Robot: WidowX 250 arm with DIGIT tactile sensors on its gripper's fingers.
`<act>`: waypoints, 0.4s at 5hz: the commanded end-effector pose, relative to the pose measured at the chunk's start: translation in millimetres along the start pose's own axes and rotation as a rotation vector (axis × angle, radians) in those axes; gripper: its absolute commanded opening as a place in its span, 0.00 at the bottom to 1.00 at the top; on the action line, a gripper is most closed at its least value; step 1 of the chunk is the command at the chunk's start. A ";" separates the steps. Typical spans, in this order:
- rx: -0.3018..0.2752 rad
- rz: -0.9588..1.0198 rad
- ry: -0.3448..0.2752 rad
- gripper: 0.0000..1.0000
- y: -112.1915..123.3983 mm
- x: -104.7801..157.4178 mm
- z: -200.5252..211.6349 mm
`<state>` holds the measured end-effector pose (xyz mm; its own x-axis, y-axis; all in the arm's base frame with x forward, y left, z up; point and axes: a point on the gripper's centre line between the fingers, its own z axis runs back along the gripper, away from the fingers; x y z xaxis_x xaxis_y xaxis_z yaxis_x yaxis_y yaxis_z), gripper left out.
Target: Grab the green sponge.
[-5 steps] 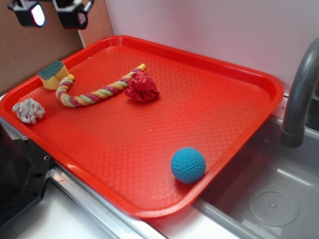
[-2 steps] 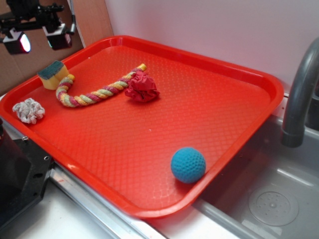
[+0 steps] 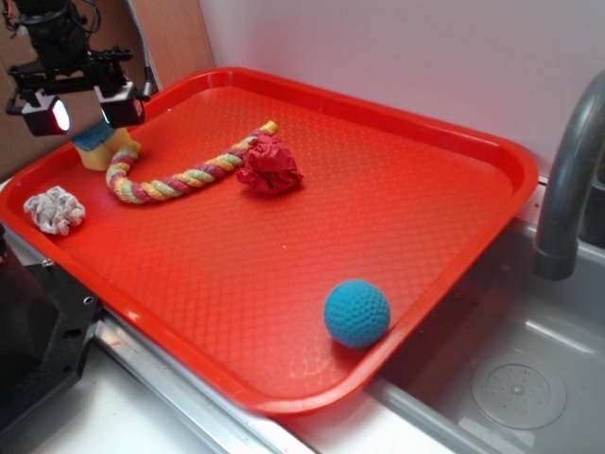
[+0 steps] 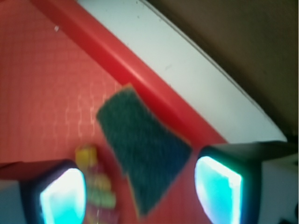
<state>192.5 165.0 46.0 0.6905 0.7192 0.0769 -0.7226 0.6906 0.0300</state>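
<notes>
The green sponge (image 3: pixel 96 144), a yellow block with a dark green top, lies in the far left corner of the red tray (image 3: pixel 397 180). My gripper (image 3: pixel 83 110) hangs open just above it, and its two lit pads partly hide the sponge's top. In the wrist view the sponge's green face (image 4: pixel 142 147) lies below and between the two fingers (image 4: pixel 218 189), with gaps on both sides. The gripper (image 4: pixel 140 193) holds nothing.
A multicoloured twisted rope (image 3: pixel 180 170) touches the sponge's near side; its end (image 4: pixel 96 184) shows by the left finger. A crumpled red cloth (image 3: pixel 268 165), a grey rag (image 3: pixel 54 209) and a teal ball (image 3: pixel 357 313) lie on the tray. Sink and tap (image 3: pixel 567 180) are at right.
The gripper has come down and slightly toward the tray, from above the tray's left corner to just over the sponge. Nothing on the tray has moved.
</notes>
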 end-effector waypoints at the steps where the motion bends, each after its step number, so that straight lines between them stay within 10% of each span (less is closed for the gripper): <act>1: 0.062 -0.163 -0.056 1.00 -12.9 14.3 -14.2; 2: 0.112 -0.206 -0.054 0.96 -19.9 12.0 -23.9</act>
<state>222.1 158.2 20.7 0.8156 0.5684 0.1087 -0.5787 0.7997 0.1602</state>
